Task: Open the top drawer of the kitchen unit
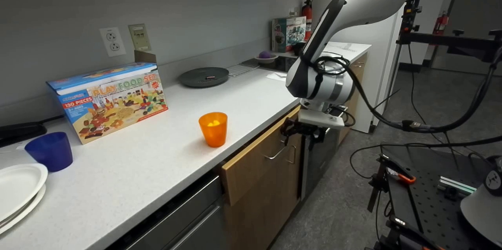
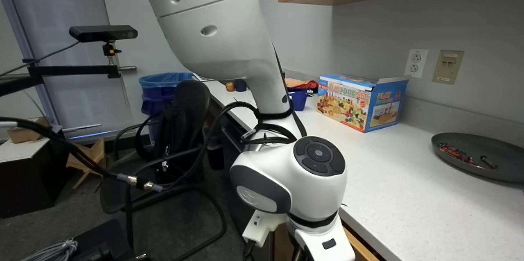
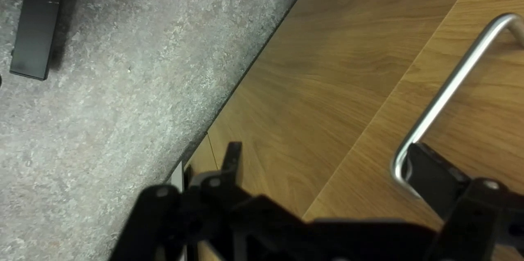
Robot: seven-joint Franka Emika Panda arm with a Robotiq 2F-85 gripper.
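Observation:
The top drawer [image 1: 253, 163] of the kitchen unit [image 1: 157, 171] has a brown wood front and stands slightly out, its pale top edge showing past the white worktop. The pale edge also shows in an exterior view [image 2: 360, 248]. Its silver bar handle [image 1: 275, 153] crosses the right of the wrist view [image 3: 454, 82]. My gripper [image 1: 298, 143] is open at the drawer's front. In the wrist view [image 3: 327, 156], one finger lies against the inner side of the bar near its end; the other is apart, over the lower door panel. I cannot tell whether the finger is hooked behind the bar.
An orange cup [image 1: 214, 130] stands near the worktop's edge above the drawer. A play food box [image 1: 113, 101], a blue cup [image 1: 51, 152], plates [image 1: 19, 191] and a dark pan [image 1: 204, 77] are on the worktop. A dark grey drawer front [image 1: 184, 210] adjoins the drawer.

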